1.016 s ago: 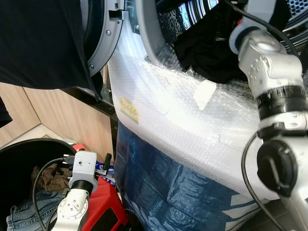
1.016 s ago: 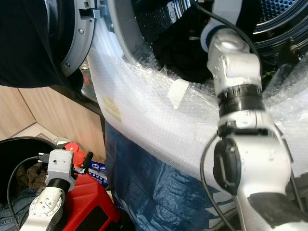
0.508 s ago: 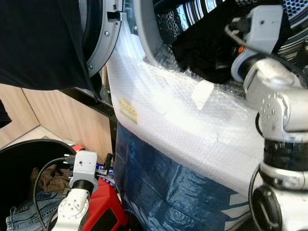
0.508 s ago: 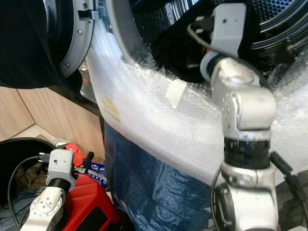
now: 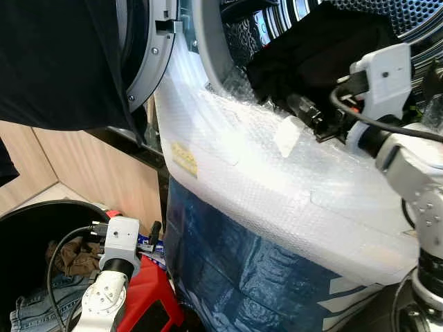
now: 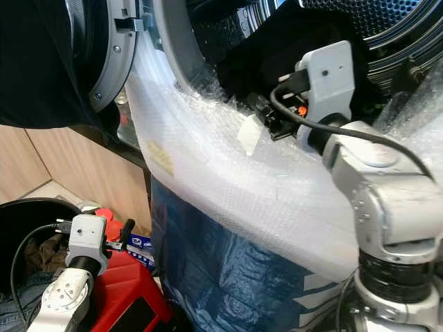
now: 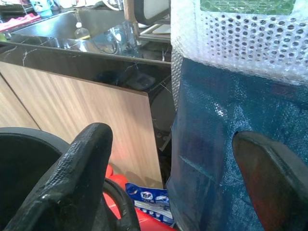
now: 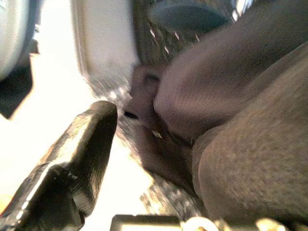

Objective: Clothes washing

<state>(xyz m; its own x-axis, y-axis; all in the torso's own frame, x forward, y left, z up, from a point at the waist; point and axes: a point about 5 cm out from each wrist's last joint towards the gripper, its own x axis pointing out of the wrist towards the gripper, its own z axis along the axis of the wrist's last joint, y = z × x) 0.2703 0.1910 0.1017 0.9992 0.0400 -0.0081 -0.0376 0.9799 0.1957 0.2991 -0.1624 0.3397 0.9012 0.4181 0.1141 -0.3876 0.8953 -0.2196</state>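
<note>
A black garment (image 5: 311, 62) lies heaped in the open mouth of the washing machine drum (image 5: 415, 14). My right gripper (image 5: 308, 114) is at the drum's lower rim, right under that heap, with its jaws open. In the right wrist view one black finger (image 8: 72, 163) stands apart from the dark cloth (image 8: 240, 120), which hides the other finger. My left gripper (image 7: 173, 183) hangs low at the left, open with nothing in it, beside a black laundry basket (image 5: 28, 214) that holds jeans (image 5: 34, 311) and a brown cloth (image 5: 76, 256).
Bubble wrap (image 5: 263, 180) covers the machine's front above a blue woven sheet (image 5: 242, 270). The round door (image 5: 149, 62) stands open at the upper left, with a large black cloth (image 5: 55, 62) before it. A red plastic object (image 5: 156, 304) sits by my left arm. Wooden cabinet panels (image 7: 96, 125) lie behind.
My right arm has drawn back and down out of the drum, so its gripper now sits at the lower rim. The left arm has stayed put.
</note>
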